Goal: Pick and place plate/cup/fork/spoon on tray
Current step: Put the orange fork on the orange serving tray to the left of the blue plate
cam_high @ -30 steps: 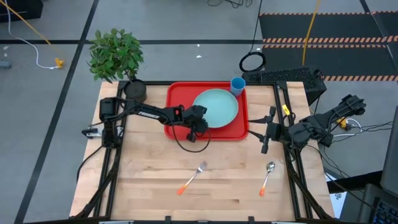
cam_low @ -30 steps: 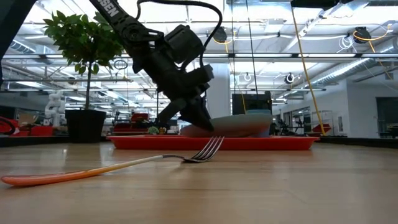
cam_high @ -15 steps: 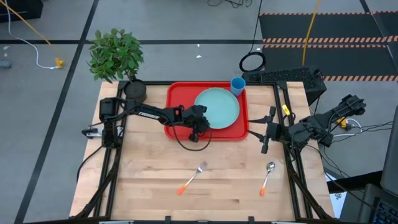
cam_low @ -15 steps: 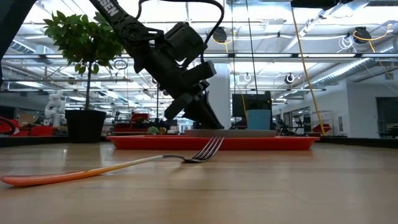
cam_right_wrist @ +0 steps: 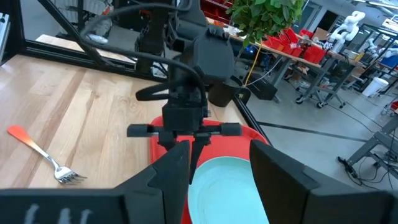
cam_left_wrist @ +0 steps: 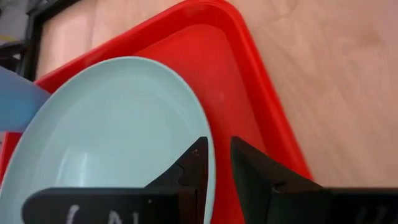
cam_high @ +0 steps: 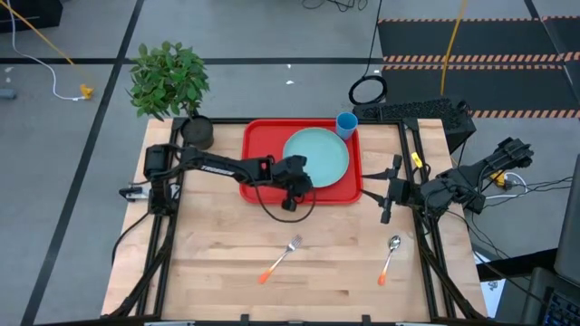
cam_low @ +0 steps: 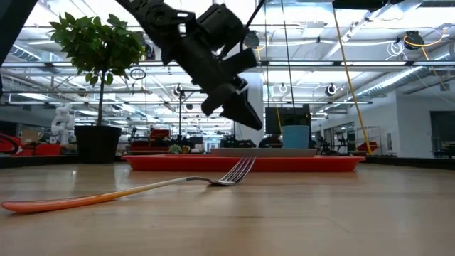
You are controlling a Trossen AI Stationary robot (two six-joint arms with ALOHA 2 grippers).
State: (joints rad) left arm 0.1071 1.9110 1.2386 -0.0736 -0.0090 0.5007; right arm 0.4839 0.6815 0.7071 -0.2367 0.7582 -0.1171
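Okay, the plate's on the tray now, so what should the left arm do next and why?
Probably swing the left end effector back toward the fork on the bare wood. The plate lies flat in the tray with the cup at its corner, and the end effector hangs empty above the tray's near rim, jaws only narrowly apart. The fork and spoon remain outside; the fork lies nearer this arm.

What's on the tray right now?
The plate lies flat on the tray, the cup at its far right corner. Anything beneath the plate is hidden.
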